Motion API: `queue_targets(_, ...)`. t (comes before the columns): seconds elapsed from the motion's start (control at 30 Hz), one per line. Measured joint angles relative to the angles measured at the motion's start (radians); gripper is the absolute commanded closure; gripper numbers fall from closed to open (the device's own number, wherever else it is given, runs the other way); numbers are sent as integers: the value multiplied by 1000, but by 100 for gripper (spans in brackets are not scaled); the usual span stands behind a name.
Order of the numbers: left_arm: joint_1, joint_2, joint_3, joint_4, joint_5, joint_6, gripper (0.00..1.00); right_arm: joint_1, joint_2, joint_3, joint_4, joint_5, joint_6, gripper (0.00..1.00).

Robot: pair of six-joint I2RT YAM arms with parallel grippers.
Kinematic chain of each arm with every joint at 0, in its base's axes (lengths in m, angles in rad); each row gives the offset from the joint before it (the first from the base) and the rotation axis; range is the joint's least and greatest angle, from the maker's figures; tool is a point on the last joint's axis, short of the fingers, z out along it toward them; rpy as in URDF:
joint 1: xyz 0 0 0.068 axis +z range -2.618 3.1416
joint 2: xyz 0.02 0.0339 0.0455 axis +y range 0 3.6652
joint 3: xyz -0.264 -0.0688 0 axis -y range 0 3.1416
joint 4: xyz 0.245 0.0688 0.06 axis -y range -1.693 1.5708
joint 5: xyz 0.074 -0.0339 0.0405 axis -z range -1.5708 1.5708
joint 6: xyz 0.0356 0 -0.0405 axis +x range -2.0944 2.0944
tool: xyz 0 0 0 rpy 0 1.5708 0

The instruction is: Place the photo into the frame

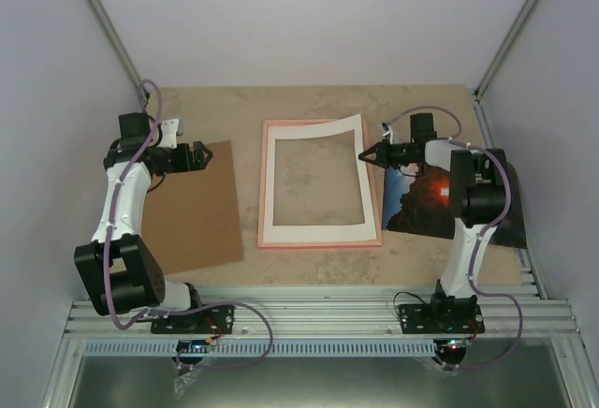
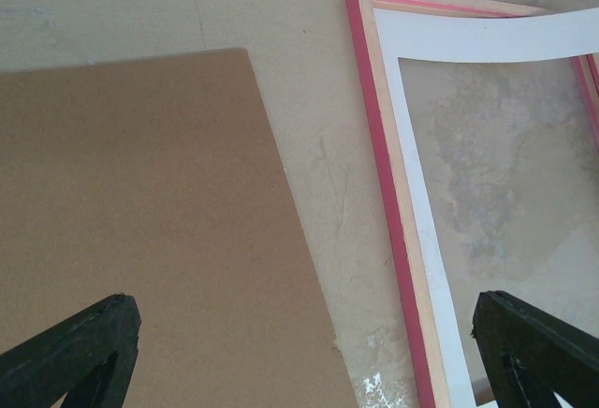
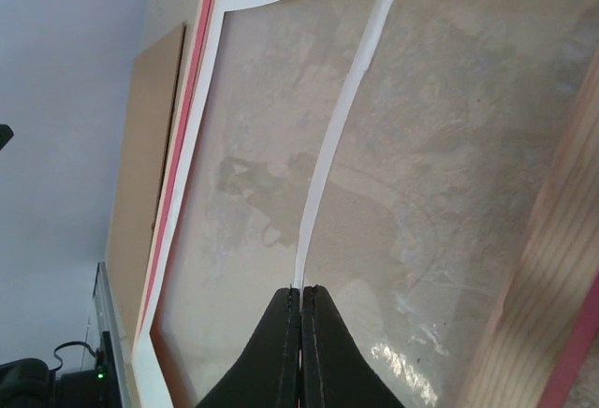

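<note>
The pink frame (image 1: 262, 193) lies flat at the table's middle, also in the left wrist view (image 2: 374, 127). A white mat (image 1: 318, 230) lies in it, its right side lifted and bowed. My right gripper (image 1: 365, 157) is shut on the mat's right edge, which shows edge-on in the right wrist view (image 3: 328, 146) between the closed fingertips (image 3: 301, 288). The photo (image 1: 426, 207), dark with an orange glow, lies right of the frame, partly under the right arm. My left gripper (image 1: 208, 155) is open and empty, above the brown board.
A plain brown board (image 1: 192, 207) lies left of the frame, also in the left wrist view (image 2: 140, 221). White walls enclose the table on three sides. A metal rail (image 1: 309, 314) runs along the near edge by the arm bases.
</note>
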Motion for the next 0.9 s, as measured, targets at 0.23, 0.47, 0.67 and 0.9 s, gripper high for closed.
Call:
queue_targets(0.23, 0, 0, -3, 0, 0, 0, 1, 6, 11, 32, -21, 20, -39, 100)
queue_targets(0.47, 0, 0, -7, 1, 0, 0, 1, 6, 11, 26, -13, 31, -40, 99)
queue_targets(0.67, 0, 0, -8, 1, 0, 0, 1, 5, -13, -10, 8, 40, -47, 100)
queue_targets(0.9, 0, 0, -8, 0, 0, 1, 0, 2, -36, -11, 15, 41, -65, 99)
